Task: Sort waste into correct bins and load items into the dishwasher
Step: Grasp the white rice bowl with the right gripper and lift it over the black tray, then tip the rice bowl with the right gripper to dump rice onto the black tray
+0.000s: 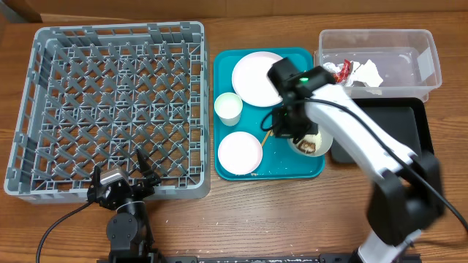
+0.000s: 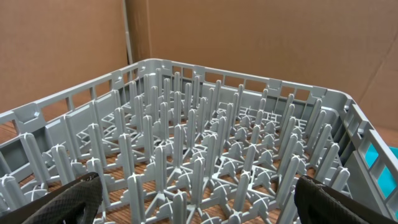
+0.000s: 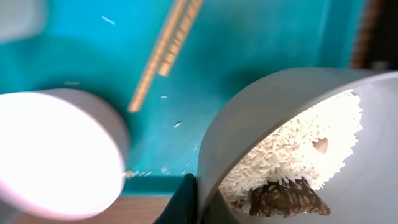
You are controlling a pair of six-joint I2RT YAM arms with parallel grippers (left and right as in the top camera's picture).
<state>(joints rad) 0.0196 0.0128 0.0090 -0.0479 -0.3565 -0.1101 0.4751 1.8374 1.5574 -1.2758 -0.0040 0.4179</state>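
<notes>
The right end effector (image 1: 296, 134) clamps the rice bowl's (image 3: 261, 112) rim on the teal tray (image 1: 281, 164), probably for emptying. The left end effector (image 2: 199, 188) hangs released.

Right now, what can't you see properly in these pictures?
Right hand: overhead, its own wrist covers the fingers; wrist view shows both fingers, with the rice bowl's rim between them.
Chopsticks: overhead, mostly under the right arm; blurred and cut by the top edge in the right wrist view.
Left hand: left wrist view's bottom edge cuts off all but the fingertips.
</notes>
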